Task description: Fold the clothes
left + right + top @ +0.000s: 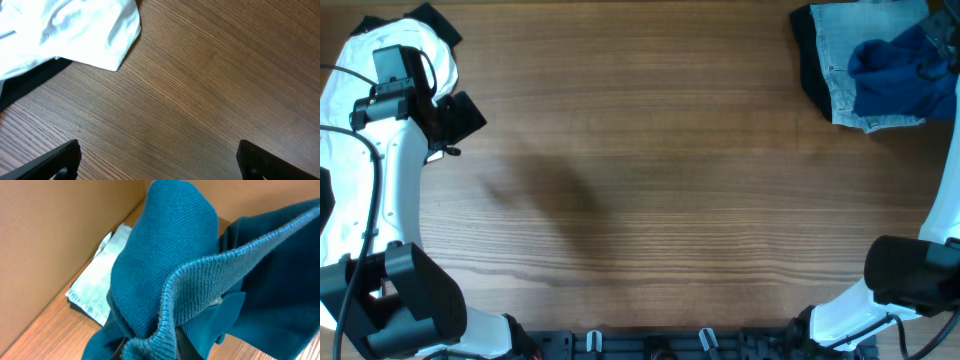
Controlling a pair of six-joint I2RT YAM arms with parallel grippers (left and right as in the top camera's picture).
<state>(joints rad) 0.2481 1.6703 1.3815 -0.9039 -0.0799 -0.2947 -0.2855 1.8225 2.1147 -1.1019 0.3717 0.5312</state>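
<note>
A teal-blue knit garment point(895, 70) is bunched at the far right corner, on top of a folded light denim piece point(838, 50). In the right wrist view my right gripper point(150, 349) is shut on a ribbed edge of the blue garment point(165, 260), which is lifted in front of the camera. The denim point(92, 292) lies below it. My left gripper point(460, 117) is open and empty over bare wood at the far left. Its fingertips point(160, 160) show in the left wrist view, just short of a white garment point(75, 30).
The white garment point(345, 90) lies at the left edge with a black cloth point(435, 20) under it, also seen in the left wrist view point(30, 82). A dark cloth point(807, 60) lies under the denim. A brown wall point(50, 230) stands behind the right pile.
</note>
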